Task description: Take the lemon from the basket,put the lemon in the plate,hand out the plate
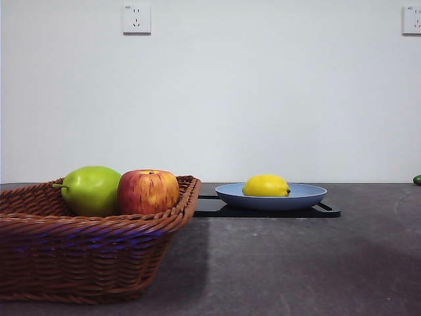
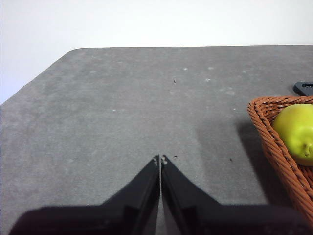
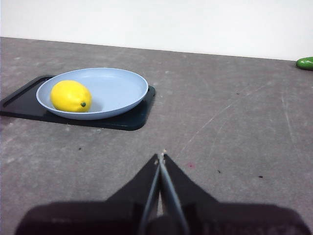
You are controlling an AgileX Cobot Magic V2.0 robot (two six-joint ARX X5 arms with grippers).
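The yellow lemon [image 1: 266,186] lies in the light-blue plate [image 1: 309,195], which rests on a flat black tray [image 1: 329,212]. In the right wrist view the lemon [image 3: 71,96] sits toward one side of the plate [image 3: 117,88]. The brown wicker basket [image 1: 79,257] stands at the front left, and its corner [image 2: 274,147] shows in the left wrist view. My right gripper [image 3: 160,157] is shut and empty, well short of the plate. My left gripper [image 2: 160,159] is shut over bare table, apart from the basket.
Inside the basket are a green pear-like fruit [image 1: 92,189] and a red-yellow apple [image 1: 148,191]. A green object [image 1: 417,180] lies at the far right table edge. A white wall rises behind the table.
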